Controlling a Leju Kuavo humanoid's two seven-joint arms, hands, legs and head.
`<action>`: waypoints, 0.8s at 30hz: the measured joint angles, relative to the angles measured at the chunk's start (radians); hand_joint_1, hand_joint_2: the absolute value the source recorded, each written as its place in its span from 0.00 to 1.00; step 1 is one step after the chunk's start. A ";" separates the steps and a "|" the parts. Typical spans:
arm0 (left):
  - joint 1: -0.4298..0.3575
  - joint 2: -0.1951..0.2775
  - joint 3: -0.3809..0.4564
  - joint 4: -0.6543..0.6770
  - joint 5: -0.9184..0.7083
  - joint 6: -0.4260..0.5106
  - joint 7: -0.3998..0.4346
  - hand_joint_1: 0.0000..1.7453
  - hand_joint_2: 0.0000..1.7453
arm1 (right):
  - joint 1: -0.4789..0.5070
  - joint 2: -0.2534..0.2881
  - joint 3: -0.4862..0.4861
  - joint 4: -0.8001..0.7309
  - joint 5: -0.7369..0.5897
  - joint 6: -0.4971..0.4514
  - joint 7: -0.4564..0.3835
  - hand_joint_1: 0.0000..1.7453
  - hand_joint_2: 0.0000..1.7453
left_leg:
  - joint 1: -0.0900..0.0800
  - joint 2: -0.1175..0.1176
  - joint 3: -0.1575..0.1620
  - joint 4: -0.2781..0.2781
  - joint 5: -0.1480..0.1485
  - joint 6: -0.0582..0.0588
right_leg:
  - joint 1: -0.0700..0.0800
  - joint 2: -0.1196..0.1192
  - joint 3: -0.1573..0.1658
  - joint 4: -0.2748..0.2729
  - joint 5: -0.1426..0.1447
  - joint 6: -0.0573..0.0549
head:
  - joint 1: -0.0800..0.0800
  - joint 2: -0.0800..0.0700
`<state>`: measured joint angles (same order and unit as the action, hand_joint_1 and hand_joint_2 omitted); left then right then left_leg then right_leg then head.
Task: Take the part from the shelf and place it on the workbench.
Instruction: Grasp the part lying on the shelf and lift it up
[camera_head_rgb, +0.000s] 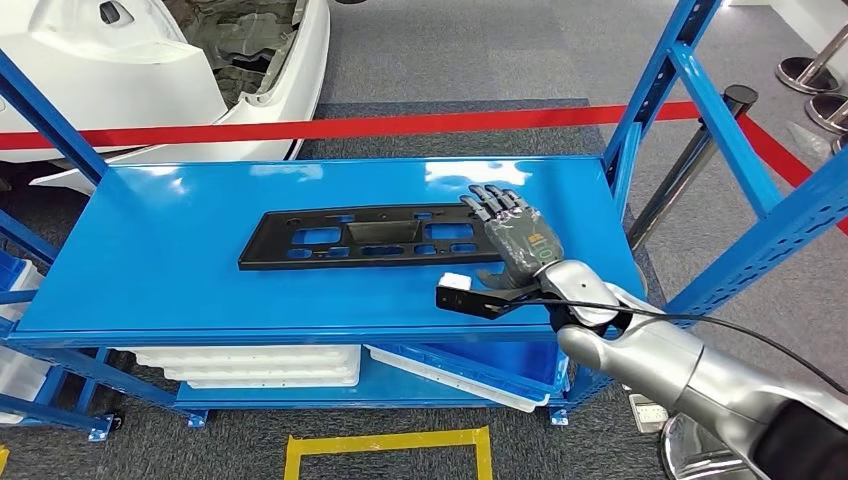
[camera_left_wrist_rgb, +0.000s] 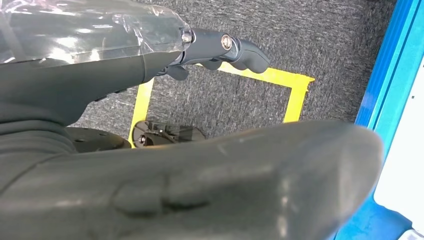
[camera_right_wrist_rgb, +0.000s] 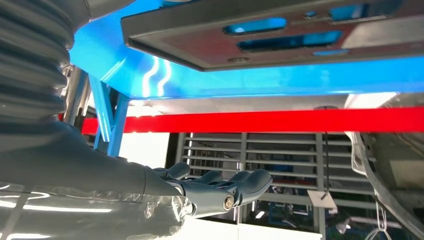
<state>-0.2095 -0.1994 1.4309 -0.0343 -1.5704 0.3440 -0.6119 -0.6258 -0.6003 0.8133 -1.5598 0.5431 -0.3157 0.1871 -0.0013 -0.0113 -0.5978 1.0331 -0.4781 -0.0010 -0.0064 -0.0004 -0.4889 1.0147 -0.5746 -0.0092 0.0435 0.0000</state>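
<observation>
The part (camera_head_rgb: 360, 237) is a long flat black plate with several cutouts, lying on the top of the blue shelf (camera_head_rgb: 170, 250). My right hand (camera_head_rgb: 515, 235) reaches over the plate's right end, palm down, fingers stretched out and apart, holding nothing. In the right wrist view a gap shows between the fingers (camera_right_wrist_rgb: 235, 185) and the part (camera_right_wrist_rgb: 280, 40) on the shelf (camera_right_wrist_rgb: 250, 82). My left hand (camera_left_wrist_rgb: 200, 185) hangs down over the carpet with nothing in it, its fingers (camera_left_wrist_rgb: 225, 47) loosely extended.
Blue uprights (camera_head_rgb: 690, 60) stand at the shelf's right end, and a black stanchion post (camera_head_rgb: 700, 150) is behind them. Red barrier tape (camera_head_rgb: 400, 125) runs across behind, with a white car body (camera_head_rgb: 150, 70) beyond. White trays (camera_head_rgb: 260, 365) and a blue bin fill the lower level. Yellow floor tape (camera_head_rgb: 390, 445) marks the carpet.
</observation>
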 joint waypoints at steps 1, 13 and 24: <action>0.000 0.000 0.000 0.000 0.000 0.001 0.000 0.00 0.00 | 0.002 0.002 0.000 0.004 -0.002 -0.016 -0.007 0.00 1.00 | 0.000 0.000 0.000 0.000 0.000 0.000 | 0.000 0.000 0.000 0.000 0.000 0.000 | 0.000 0.000; -0.005 0.000 0.000 0.000 0.000 0.009 0.008 0.00 0.00 | 0.013 0.046 -0.001 0.088 -0.090 -0.120 -0.079 0.00 1.00 | 0.000 0.000 0.000 0.000 0.000 0.000 | 0.000 0.000 0.000 0.000 0.000 0.000 | 0.000 0.000; -0.005 0.000 0.000 0.000 0.000 0.009 0.008 0.00 0.00 | -0.001 0.099 0.000 0.206 -0.166 -0.121 -0.123 0.00 1.00 | 0.000 0.000 0.000 0.000 0.000 0.000 | 0.000 0.000 0.000 0.000 0.000 0.000 | 0.000 0.000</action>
<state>-0.2148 -0.1995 1.4309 -0.0343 -1.5705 0.3532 -0.6043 -0.6265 -0.5014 0.8131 -1.3541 0.3769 -0.4363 0.0638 -0.0014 -0.0115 -0.5977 1.0329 -0.4780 -0.0011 -0.0063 -0.0006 -0.4885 1.0148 -0.5746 -0.0092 0.0434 0.0000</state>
